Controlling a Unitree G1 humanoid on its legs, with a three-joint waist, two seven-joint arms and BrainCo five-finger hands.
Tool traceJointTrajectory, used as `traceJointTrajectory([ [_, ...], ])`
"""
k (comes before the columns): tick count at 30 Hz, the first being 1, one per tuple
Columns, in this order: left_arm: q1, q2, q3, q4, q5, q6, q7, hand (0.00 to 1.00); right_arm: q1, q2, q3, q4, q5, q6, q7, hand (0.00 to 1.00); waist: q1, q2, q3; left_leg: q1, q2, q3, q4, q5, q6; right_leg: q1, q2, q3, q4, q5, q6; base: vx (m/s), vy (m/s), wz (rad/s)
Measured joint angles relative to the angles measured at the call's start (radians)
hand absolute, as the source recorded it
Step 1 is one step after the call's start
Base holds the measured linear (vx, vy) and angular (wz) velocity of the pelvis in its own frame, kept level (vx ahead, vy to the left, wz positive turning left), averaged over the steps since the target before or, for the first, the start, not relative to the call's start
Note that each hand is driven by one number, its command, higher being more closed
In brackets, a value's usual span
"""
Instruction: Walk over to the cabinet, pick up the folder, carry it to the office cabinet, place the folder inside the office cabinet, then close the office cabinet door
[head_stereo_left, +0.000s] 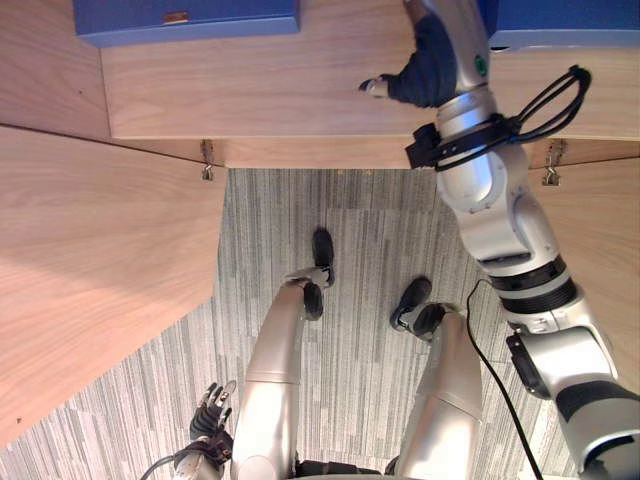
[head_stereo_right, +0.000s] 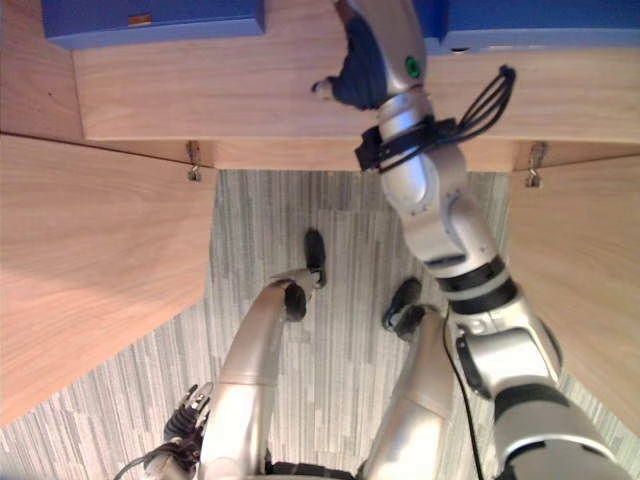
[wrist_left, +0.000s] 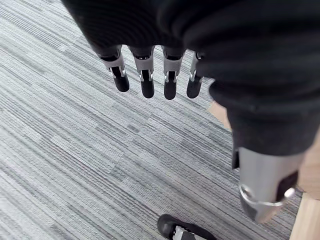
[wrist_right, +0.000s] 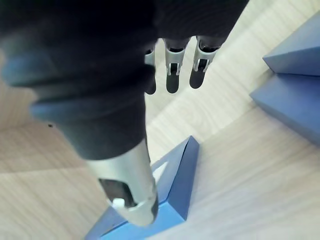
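Observation:
Two blue folders lie on the wooden cabinet shelf (head_stereo_left: 280, 90): one at the back left (head_stereo_left: 185, 20), one at the back right (head_stereo_left: 560, 30). My right hand (head_stereo_left: 430, 60) reaches in over the shelf between them. In the right wrist view its fingers (wrist_right: 172, 75) are straight and hold nothing. Under its thumb lies one blue folder (wrist_right: 172, 195), and the other blue folder (wrist_right: 295, 85) lies off to the side. My left hand (head_stereo_left: 212, 410) hangs low beside me over the carpet, its fingers (wrist_left: 147, 75) straight and apart from everything.
Both cabinet doors stand open: the left door (head_stereo_left: 90, 270) swings out wide toward me, the right door (head_stereo_left: 600, 230) stands beside my right arm. Metal hinges (head_stereo_left: 207, 160) show under the shelf edge. Grey striped carpet (head_stereo_left: 350, 250) lies between the doors.

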Motion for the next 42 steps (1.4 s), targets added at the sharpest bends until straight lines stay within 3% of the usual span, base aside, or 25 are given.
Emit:
traceJointTrajectory([
  [8,-0.016,0.0,0.031,0.053,0.009,-0.002,0.001,0.0,0.041,0.041,0.049,0.038,-0.035,-0.033,0.002,0.0,0.0,-0.001,0.0,0.016,0.003,-0.005,-0.014,0.004,-0.006,0.019,0.008,-0.006,-0.016,0.002,-0.002,0.03,-0.07,-0.01],
  [14,-0.048,0.0,0.049,0.061,0.008,-0.007,0.009,0.0,0.022,0.119,0.056,0.227,0.089,-0.044,0.018,0.0,0.0,-0.001,0.0,0.015,0.003,-0.005,-0.016,0.004,-0.006,0.018,0.008,-0.007,-0.017,0.002,-0.002,0.02,-0.05,0.0],
  [20,-0.059,0.0,0.049,0.051,0.003,-0.02,0.022,0.0,-0.092,0.179,-0.088,0.435,0.388,-0.037,0.0,0.0,0.002,0.0,0.0,0.012,-0.003,-0.005,-0.009,0.004,-0.006,0.013,-0.001,-0.006,-0.004,-0.001,-0.003,0.01,-0.055,0.03],
  [22,-0.068,0.0,0.049,0.051,0.0,-0.023,0.022,0.0,-0.174,0.177,-0.17,0.53,0.592,-0.044,-0.023,0.0,0.002,0.0,0.0,0.009,-0.008,-0.005,-0.004,0.005,-0.007,0.007,-0.008,-0.002,0.01,-0.004,-0.003,0.0,-0.058,0.05],
  [25,-0.072,0.0,0.049,0.051,-0.001,-0.023,0.022,0.0,-0.247,0.163,-0.218,0.626,0.8,-0.052,-0.023,0.0,0.004,0.0,0.0,0.001,-0.014,-0.005,0.001,0.008,-0.01,-0.006,-0.017,0.001,0.029,-0.01,-0.004,-0.01,-0.08,0.07],
  [31,-0.09,-0.03,0.047,0.054,-0.001,-0.018,0.022,0.0,-0.311,0.104,-0.262,0.737,1.031,-0.094,-0.006,0.0,0.027,0.002,0.0,-0.027,-0.016,-0.013,0.027,0.011,-0.015,-0.036,-0.025,0.003,0.072,-0.024,-0.013,0.0,-0.103,0.06],
  [36,-0.097,-0.04,0.047,0.061,-0.001,-0.012,0.022,0.0,-0.332,0.059,-0.25,0.783,1.037,-0.101,0.031,0.0,0.036,0.007,-0.003,-0.037,-0.017,-0.016,0.024,0.017,-0.016,-0.05,-0.027,0.003,0.084,-0.028,-0.011,0.01,-0.093,0.04],
  [42,-0.098,-0.045,0.045,0.063,-0.001,-0.011,0.022,0.0,-0.333,-0.078,-0.212,0.807,0.864,-0.102,0.136,0.0,0.054,0.012,-0.006,-0.043,-0.035,-0.021,0.007,0.038,-0.016,-0.053,-0.04,-0.002,0.08,-0.024,-0.004,0.04,-0.075,0.09],
])
